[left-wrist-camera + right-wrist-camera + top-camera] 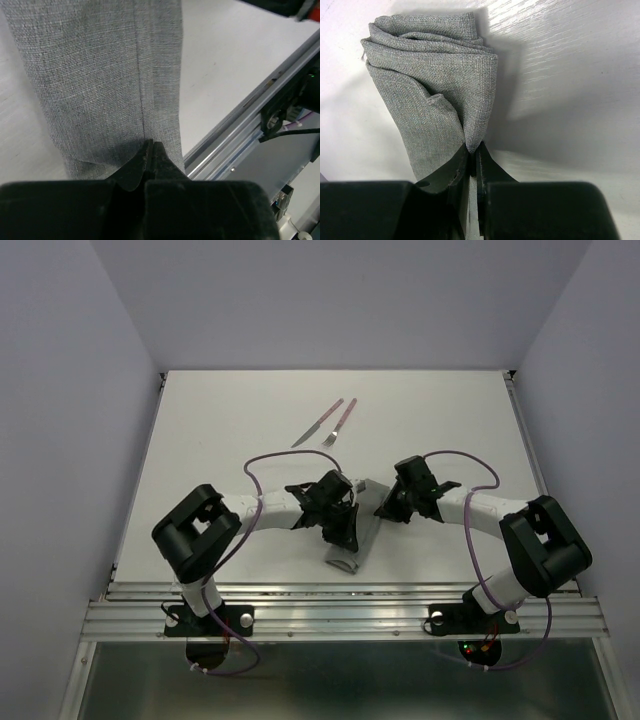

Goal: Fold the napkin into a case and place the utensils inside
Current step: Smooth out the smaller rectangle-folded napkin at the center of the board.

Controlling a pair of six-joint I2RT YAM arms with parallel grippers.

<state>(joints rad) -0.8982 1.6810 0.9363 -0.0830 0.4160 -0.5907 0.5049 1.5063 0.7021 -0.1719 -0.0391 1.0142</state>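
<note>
The grey napkin lies as a narrow folded strip near the table's front edge, between both grippers. My left gripper is shut, its tips meeting right on the edge line of the napkin's top layer. At the strip's far end, my right gripper is shut on a bunched corner of the napkin, and cloth shows between its jaws. The utensils lie apart on the far table: a knife and a fork, side by side with pinkish-red handles.
The white table ends at a metal rail just in front of the napkin; the left wrist view shows that rail close to the strip's right side. Pale walls enclose the left, right and back.
</note>
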